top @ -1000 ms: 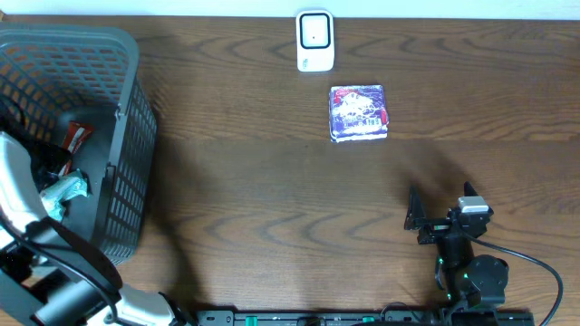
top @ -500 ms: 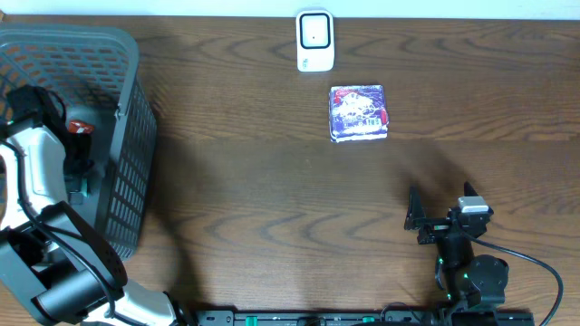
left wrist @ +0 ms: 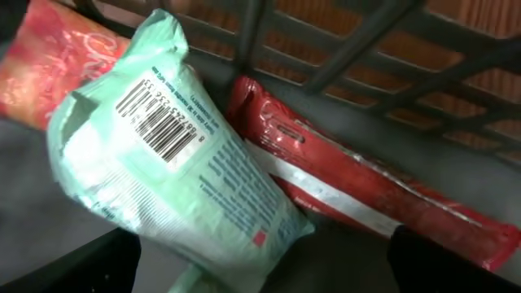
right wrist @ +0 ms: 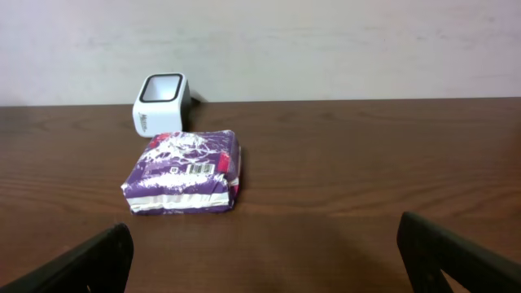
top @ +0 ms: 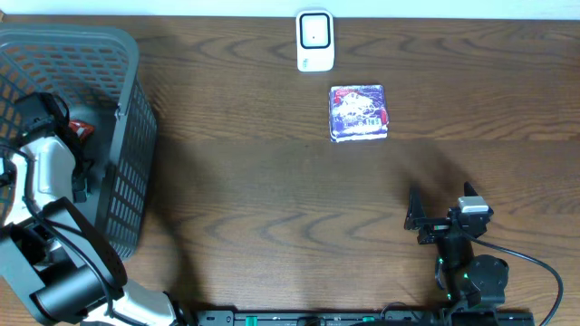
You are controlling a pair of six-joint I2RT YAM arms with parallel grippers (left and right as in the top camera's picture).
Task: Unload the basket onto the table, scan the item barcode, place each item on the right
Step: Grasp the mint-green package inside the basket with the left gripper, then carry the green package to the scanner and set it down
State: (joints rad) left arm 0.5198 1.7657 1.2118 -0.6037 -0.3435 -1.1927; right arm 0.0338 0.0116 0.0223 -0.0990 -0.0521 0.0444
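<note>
One green packet (left wrist: 171,187), barcode (left wrist: 159,122) up, just ahead of spread left gripper (left wrist: 260,252)

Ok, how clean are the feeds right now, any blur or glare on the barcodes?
Left wrist: mint-green pack is fairly sharp, its barcode bars distinct; soft sheen on the red wrapper. Right wrist: even light, purple pack in focus, barcode small. Overhead: shadow beside the basket, print unreadable.

your left gripper (left wrist: 260,268) points down at the far left with jaws spread wide, and your right gripper (right wrist: 264,260) sits level, jaws equally wide.
</note>
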